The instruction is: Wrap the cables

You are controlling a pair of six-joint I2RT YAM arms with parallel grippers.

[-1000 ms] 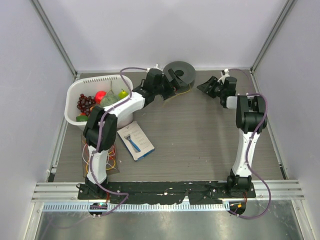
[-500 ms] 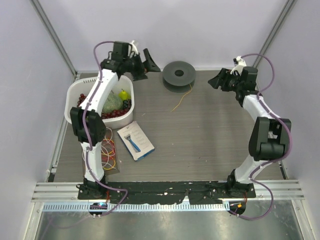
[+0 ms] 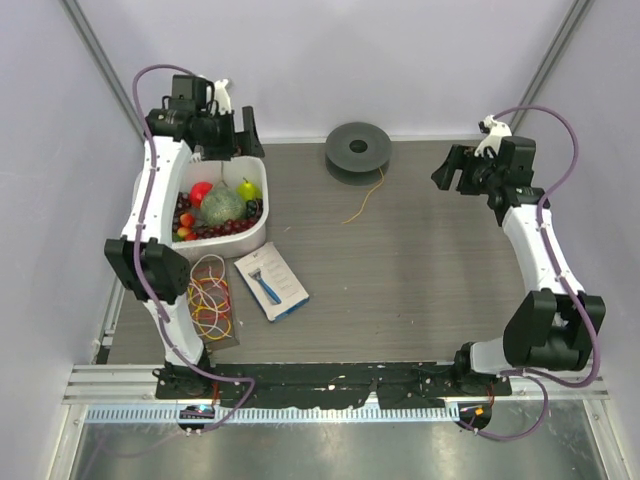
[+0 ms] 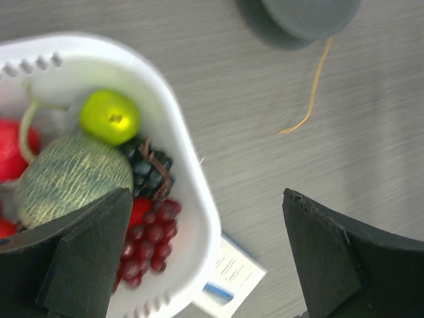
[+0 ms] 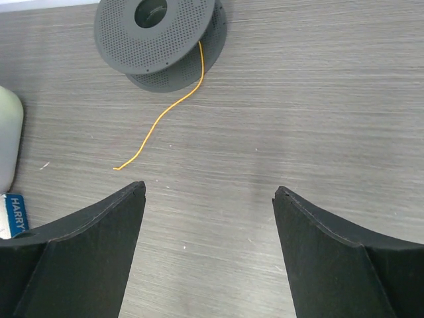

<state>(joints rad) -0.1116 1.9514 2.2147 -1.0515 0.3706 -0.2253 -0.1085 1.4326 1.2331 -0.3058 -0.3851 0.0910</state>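
The dark grey spool [image 3: 358, 150] lies flat at the far edge of the counter, about midway along it. A thin yellow-orange wire [image 3: 365, 197] runs from the spool toward the near edge in a loose curve, and its free end lies on the bare wood, not wound on.

The left gripper [image 3: 243, 135] hangs over the far left corner, above the far end of a white basket [image 3: 258, 228]. Its jaws are spread wide and nothing is between them. The left wrist view shows a green fruit [image 4: 110, 117], a striped melon [image 4: 73, 175] and red grapes [image 4: 149, 248] in the basket.

The right gripper [image 3: 452, 170] is raised near the far right corner, well apart from the spool, released and empty.

A razor pack [image 3: 271, 281] lies just beside the basket's near end, and loops of coloured cord [image 3: 208, 305] lie by the left edge.
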